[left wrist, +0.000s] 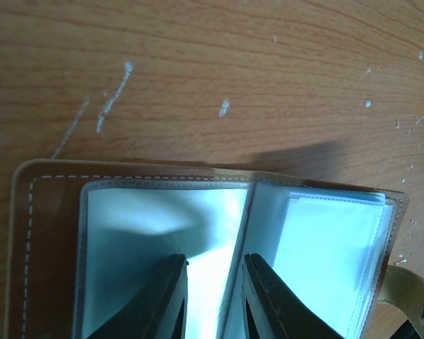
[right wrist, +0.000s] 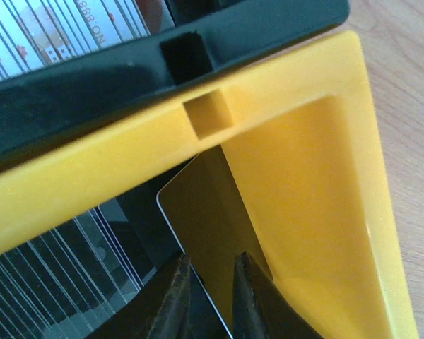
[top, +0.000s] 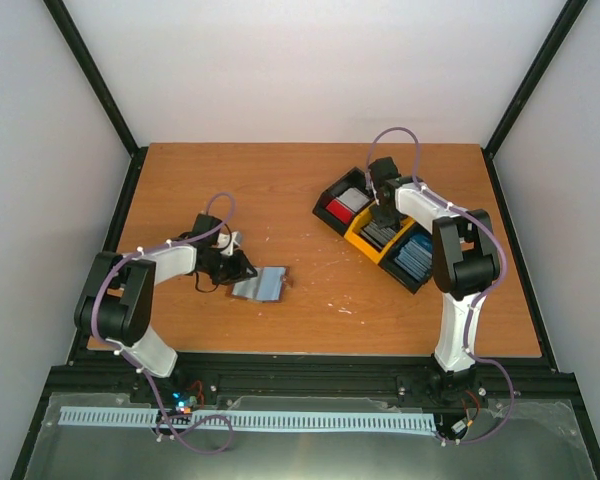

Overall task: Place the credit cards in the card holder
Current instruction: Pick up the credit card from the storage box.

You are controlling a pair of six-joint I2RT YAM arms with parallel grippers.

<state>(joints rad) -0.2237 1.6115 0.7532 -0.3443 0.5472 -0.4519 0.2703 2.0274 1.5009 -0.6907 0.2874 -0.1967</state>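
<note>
Well left of the tray (right wrist: pixel 304 176), the left gripper (left wrist: pixel 213 261) hovers part open over the open card holder (left wrist: pixel 49 240). In the tray's yellow compartment, the right gripper (right wrist: pixel 210 260) straddles a dark grey card (right wrist: pixel 205 205) with narrowed jaws, apparently to lift it. They don't grip it yet.

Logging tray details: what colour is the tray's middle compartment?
The middle compartment is yellow; right wrist view shows it best.

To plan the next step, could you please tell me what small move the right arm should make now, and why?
Probably settle the right pincer into place and close it: it is still part open around a dark card in the tray's yellow compartment, while the left pincer hovers part open over the open card holder.
</note>
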